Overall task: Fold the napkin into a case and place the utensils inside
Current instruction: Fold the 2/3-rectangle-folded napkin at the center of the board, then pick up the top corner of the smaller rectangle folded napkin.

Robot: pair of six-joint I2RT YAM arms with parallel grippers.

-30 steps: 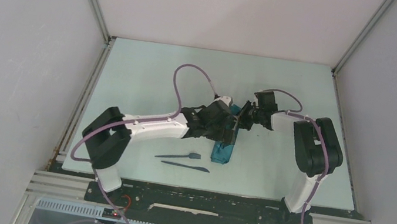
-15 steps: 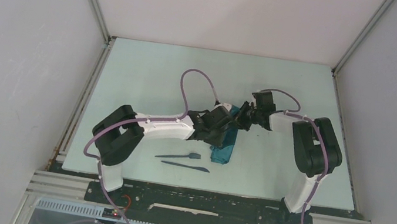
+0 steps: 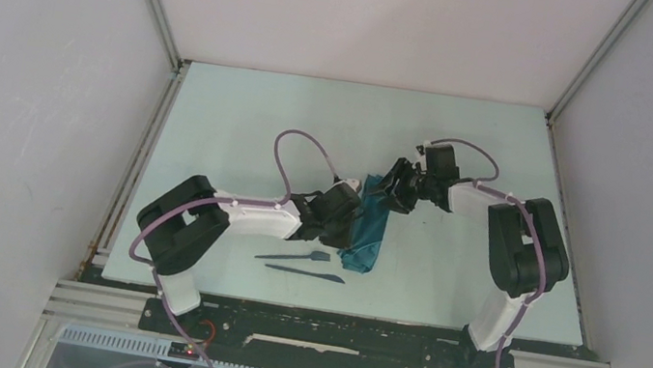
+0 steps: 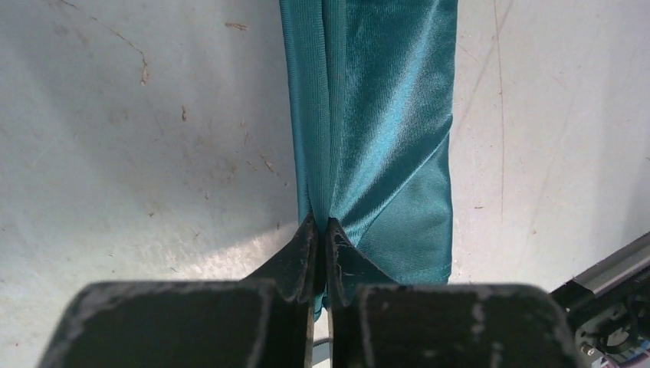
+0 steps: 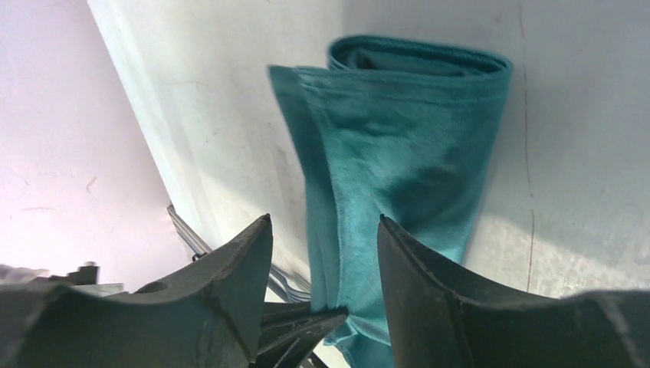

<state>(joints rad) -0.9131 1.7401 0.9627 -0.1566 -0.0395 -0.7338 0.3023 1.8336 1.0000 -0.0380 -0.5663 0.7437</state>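
Obs. The case (image 3: 367, 239) lies as a narrow layered strip mid-surface (image 3: 242, 132). Its long axis runs near-to-far with a slight slant.

The left fingers (image 4: 295, 264) are pressed together on a raised ridge of cloth. The ridge runs along the strip, and the pinch sits toward its near end by my reading. The fabric puckers up into the pinch.

The right fingers (image 5: 230, 284) are spread, one on either side of the cloth at the far end, with nothing clamped. I cannot tell whether their inner faces touch the fabric.

Step in hand (judgement): setting the last fold and readying the pocket; loading has not begun.

Notes on doing it well:
- The cloth is shiny and looks slick, so the layers will likely slide over each other.
- Keep the left pinch low and draw along the strip's length rather than upward, since lifting risks opening the folds.
- The right fingers would serve best pinning the far end flat, or holding only the top layer, so a mouth opens without the stack skewing.
- Check that the edges line up before letting go.

Container check:
- The right wrist view shows the far end as a rolled mouth with a dark slot between the layers, and I can see nothing inside.
- The fork (image 3: 296, 258) and knife (image 3: 305, 273) both lie on the surface outside it.
- They rest side by side, just left of the case's near end, and appear clear of the cloth.
- As far as shows, the case holds nothing.
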